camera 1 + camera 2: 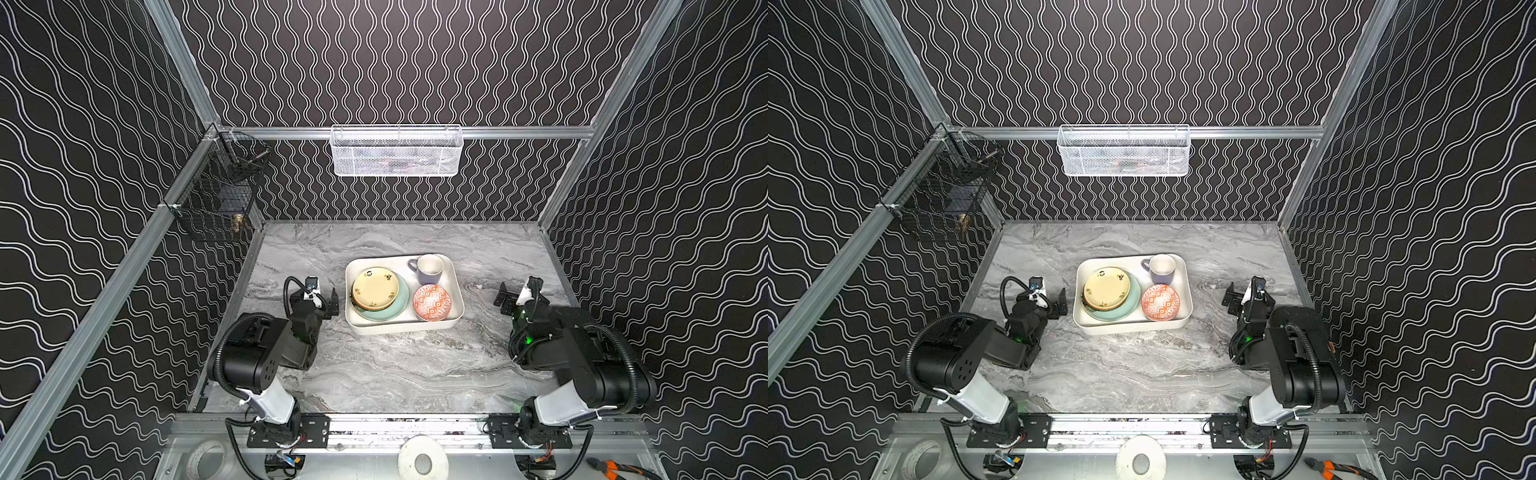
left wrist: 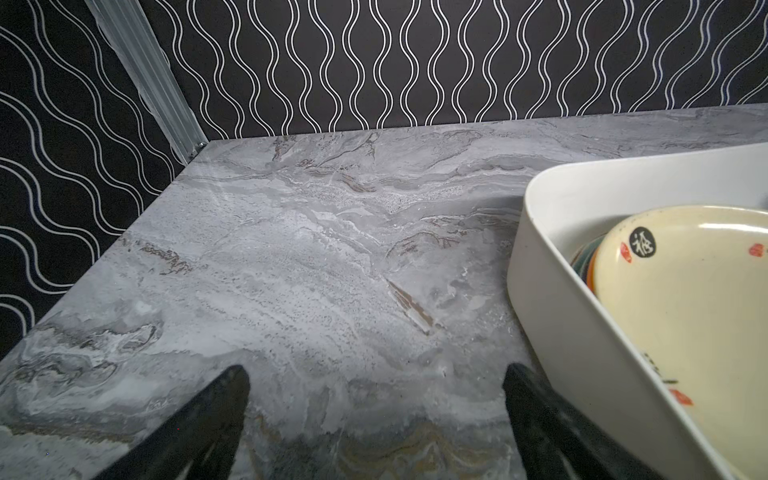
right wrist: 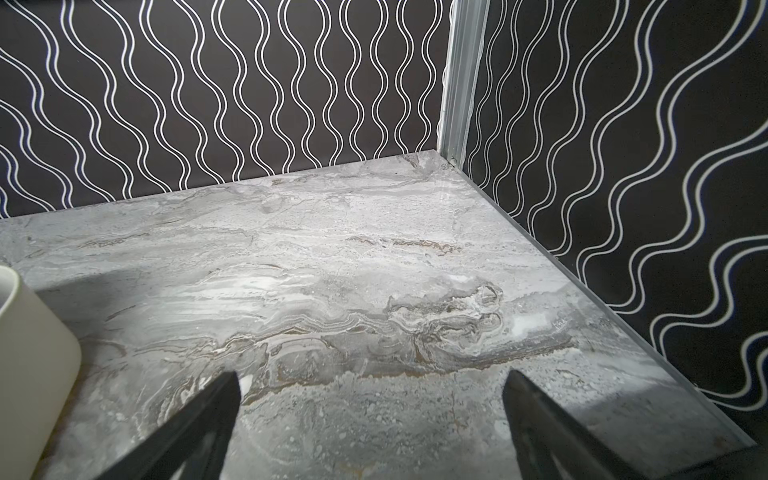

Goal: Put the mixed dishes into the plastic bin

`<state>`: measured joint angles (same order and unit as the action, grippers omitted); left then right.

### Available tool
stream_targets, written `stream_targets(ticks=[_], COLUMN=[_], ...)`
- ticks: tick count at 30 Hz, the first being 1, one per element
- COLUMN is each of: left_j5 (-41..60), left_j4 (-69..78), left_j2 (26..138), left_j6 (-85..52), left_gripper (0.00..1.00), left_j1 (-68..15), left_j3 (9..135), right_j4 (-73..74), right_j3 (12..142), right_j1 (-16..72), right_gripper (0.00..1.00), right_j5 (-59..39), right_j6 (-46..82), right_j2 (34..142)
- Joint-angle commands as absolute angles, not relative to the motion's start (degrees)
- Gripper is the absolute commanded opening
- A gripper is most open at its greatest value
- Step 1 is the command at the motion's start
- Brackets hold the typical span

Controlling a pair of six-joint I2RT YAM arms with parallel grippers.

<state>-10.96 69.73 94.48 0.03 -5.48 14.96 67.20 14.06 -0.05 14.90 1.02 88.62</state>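
Observation:
The cream plastic bin [image 1: 401, 329] [image 1: 1130, 328] sits mid-table in both top views. Inside it, a pale yellow plate [image 1: 375, 288] tops a stack over a mint plate [image 1: 398, 311]. A red-patterned bowl [image 1: 432, 302] and a lavender mug [image 1: 429, 270] stand beside the stack. My left gripper [image 1: 327, 301] [image 2: 376, 370] rests open just left of the bin, with bare marble between its fingers. The bin's wall [image 2: 540, 291] and the yellow plate [image 2: 685, 299] show in the left wrist view. My right gripper [image 1: 505, 300] [image 3: 372, 374] is open and empty to the right of the bin, whose corner [image 3: 33, 353] shows in the right wrist view.
A white mesh basket [image 1: 397, 151] hangs on the back rail. A black wire basket [image 1: 216, 195] hangs at the left corner. Patterned walls enclose the marble table [image 1: 395, 374] on three sides. Pliers [image 1: 615, 469] and a tape roll [image 1: 422, 461] lie below the front rail.

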Motion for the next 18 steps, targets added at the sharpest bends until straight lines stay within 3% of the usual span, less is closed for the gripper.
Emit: stream_targets(ticks=[1, 18], left_j5=[-11.16, -11.51], left_j4=[71.52, 71.72], left_j2=[94.49, 94.48], left_j6=[0.12, 0.25], left_gripper=[0.99, 0.99], left_j1=[-5.36, -5.36], left_j3=[15.19, 15.0], right_j4=[70.48, 70.45], right_j3=[14.06, 14.06], right_j1=[-0.01, -0.07], right_gripper=[0.99, 0.99], right_j5=[14.68, 14.68], right_j6=[1.05, 1.05], right_j2=[88.61, 88.6])
